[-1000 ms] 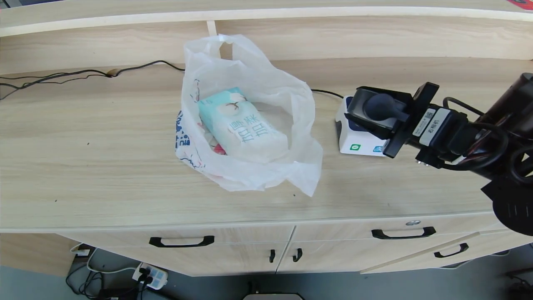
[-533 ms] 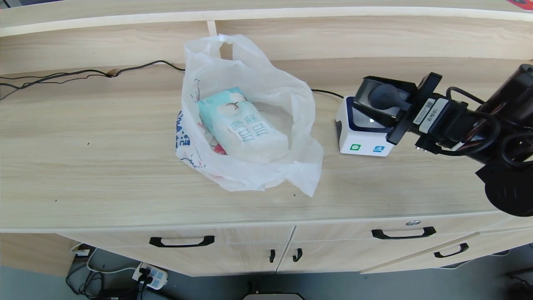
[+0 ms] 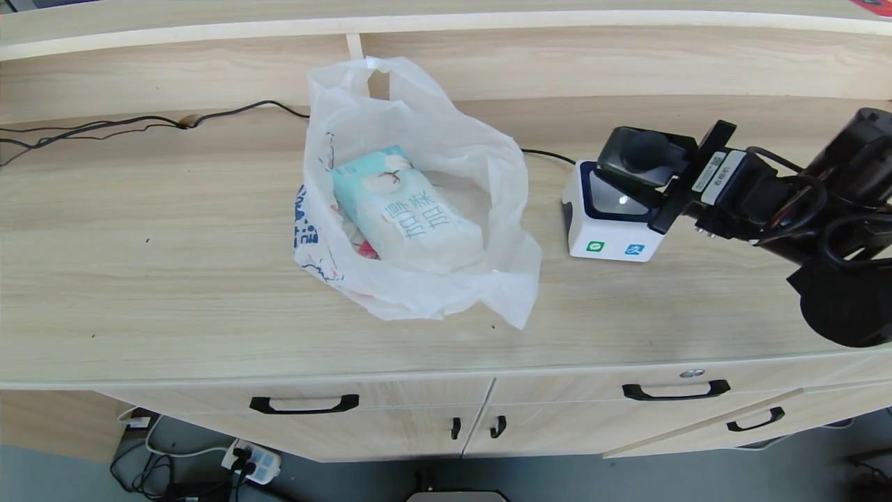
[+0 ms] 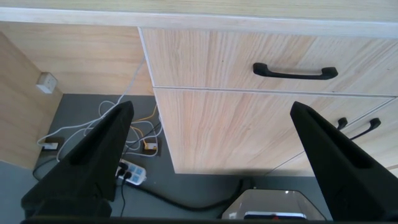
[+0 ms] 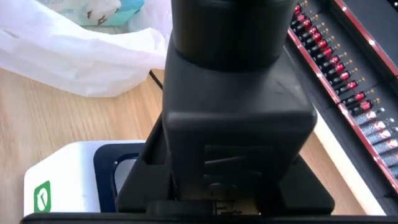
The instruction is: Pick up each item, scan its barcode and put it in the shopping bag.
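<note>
Head view: my right gripper (image 3: 651, 167) is clamped on a dark item (image 3: 637, 153) just above the scanner (image 3: 606, 233); the shopping bag (image 3: 418, 111) sits to the scanner's left.
Right wrist view: the item hides its own barcode, so I risk a misread.
Left wrist view: my left gripper (image 4: 211, 109), fingers apart, hangs well away from the scanner.

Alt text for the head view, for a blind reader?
The right hand holds a dark item above the white scanner on a wooden counter; left of it, an open shopping bag holds a pale pack.
</note>
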{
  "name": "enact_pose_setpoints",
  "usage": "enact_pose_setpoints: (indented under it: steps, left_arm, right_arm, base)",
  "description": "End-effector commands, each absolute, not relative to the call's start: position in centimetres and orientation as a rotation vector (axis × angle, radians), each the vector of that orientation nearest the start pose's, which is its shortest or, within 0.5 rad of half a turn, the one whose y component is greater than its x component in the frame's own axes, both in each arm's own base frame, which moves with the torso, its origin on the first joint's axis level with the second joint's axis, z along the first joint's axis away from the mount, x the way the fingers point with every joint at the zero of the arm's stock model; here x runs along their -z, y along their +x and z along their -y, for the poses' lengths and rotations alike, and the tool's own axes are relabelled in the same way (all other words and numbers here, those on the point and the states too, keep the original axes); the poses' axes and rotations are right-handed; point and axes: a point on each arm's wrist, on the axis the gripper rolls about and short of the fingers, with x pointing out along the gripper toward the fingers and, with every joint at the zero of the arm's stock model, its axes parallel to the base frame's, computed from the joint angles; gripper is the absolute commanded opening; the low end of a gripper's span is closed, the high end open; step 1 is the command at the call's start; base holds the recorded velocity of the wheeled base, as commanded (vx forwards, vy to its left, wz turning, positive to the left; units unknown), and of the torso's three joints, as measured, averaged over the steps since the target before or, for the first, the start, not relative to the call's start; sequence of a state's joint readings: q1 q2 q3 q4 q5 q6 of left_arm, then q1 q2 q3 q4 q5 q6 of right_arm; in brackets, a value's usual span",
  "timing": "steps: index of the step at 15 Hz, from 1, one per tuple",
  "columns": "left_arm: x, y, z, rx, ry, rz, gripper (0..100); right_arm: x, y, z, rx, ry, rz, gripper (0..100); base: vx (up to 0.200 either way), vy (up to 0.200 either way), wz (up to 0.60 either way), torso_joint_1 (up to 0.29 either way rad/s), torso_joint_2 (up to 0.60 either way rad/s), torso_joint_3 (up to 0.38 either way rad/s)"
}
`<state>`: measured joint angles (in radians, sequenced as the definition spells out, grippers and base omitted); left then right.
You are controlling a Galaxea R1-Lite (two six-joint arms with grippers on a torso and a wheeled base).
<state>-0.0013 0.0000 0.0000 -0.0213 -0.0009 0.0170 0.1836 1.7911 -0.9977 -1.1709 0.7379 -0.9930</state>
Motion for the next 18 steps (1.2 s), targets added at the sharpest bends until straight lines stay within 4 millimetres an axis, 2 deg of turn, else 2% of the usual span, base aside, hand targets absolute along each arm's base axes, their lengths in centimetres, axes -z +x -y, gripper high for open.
enact_pose_setpoints:
  steps: [1, 2, 5, 8, 9, 12, 15, 18]
  left_arm:
    - [-7.8, -2.3, 0.0, 0.003, 0.017, 0.022, 100]
    - [-7.8, -2.3, 0.0, 0.001, 0.017, 0.021, 100]
    - [-7.8, -2.3, 0.0, 0.001, 0.017, 0.020, 100]
    - [-7.8, -2.3, 0.0, 0.003, 0.017, 0.020, 100]
    - [-7.8, -2.3, 0.0, 0.003, 0.017, 0.020, 100]
    - [-7.8, -2.3, 0.0, 0.001, 0.017, 0.020, 100]
    - [-7.8, -2.3, 0.0, 0.001, 0.017, 0.020, 100]
    - [-7.8, -2.3, 0.0, 0.001, 0.017, 0.020, 100]
  right_arm:
    - [-27.0, 29.6, -8.1, -0.647, -0.965, 0.814, 0]
    - [-27.4, 27.7, -9.0, -0.655, -0.919, 0.814, 0]
    - [-28.1, 22.1, -8.3, -0.607, -0.861, 0.727, 0]
    - [-27.6, 18.1, -6.8, -0.572, -0.836, 0.599, 0]
    - [-27.2, 17.4, -6.6, -0.574, -0.810, 0.560, 0]
    - [-28.2, 17.2, -6.5, -0.578, -0.762, 0.556, 0]
    - [-30.0, 17.2, -6.4, -0.550, -0.744, 0.551, 0]
    - [-29.9, 17.2, -6.2, -0.545, -0.743, 0.527, 0]
  base:
    - [0.000, 0.000, 0.00, 0.000, 0.00, 0.000]
    - [0.000, 0.000, 0.00, 0.000, 0.00, 0.000]
    - [0.000, 0.000, 0.00, 0.000, 0.00, 0.000]
    - [0.000, 0.000, 0.00, 0.000, 0.00, 0.000]
    - [0.000, 0.000, 0.00, 0.000, 0.00, 0.000]
    - [0.000, 0.000, 0.00, 0.000, 0.00, 0.000]
    - [0.000, 0.000, 0.60, 0.002, 0.00, -0.002]
    - [0.000, 0.000, 0.60, 0.006, 0.00, -0.001]
